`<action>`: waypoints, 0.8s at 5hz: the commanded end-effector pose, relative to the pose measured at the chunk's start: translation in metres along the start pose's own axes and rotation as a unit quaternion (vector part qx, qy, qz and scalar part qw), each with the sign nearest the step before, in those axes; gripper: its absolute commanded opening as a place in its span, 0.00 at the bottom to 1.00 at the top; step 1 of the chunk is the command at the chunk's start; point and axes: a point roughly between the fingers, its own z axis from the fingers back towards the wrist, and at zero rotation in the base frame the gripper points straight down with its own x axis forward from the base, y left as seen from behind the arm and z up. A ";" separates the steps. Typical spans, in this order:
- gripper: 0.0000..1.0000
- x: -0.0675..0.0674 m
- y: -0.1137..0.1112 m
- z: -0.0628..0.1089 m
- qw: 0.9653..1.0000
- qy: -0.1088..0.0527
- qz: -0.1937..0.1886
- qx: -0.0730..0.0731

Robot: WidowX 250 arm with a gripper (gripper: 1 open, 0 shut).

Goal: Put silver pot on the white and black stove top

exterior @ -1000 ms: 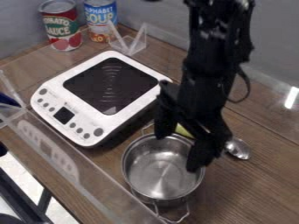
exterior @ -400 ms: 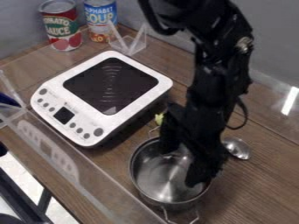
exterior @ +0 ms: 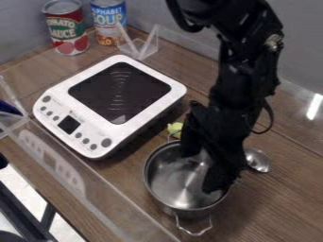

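The silver pot (exterior: 177, 184) stands on the wooden table at the front, to the right of the white and black stove top (exterior: 108, 99). The stove top's black glass centre is bare. My gripper (exterior: 206, 161) points straight down over the pot's far right rim and is open, one finger reaching inside the pot and the other at or outside the rim. The black arm hides the pot's right wall. Nothing is gripped.
A metal spoon (exterior: 256, 161) with a yellow-green handle lies just behind the pot, mostly hidden by the arm. Two cans (exterior: 66, 25) stand at the back left. A clear plastic rail (exterior: 51, 161) runs along the table's front left edge.
The gripper has sunk lower toward the pot's rim and rolled slightly, staying open. The pot has shifted a little to the right; the stove has not moved.
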 end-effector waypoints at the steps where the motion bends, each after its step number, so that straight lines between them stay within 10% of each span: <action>1: 1.00 0.006 -0.001 0.009 1.000 -0.015 -0.010 0.013; 4: 1.00 -0.014 0.009 0.014 1.000 -0.004 0.002 0.023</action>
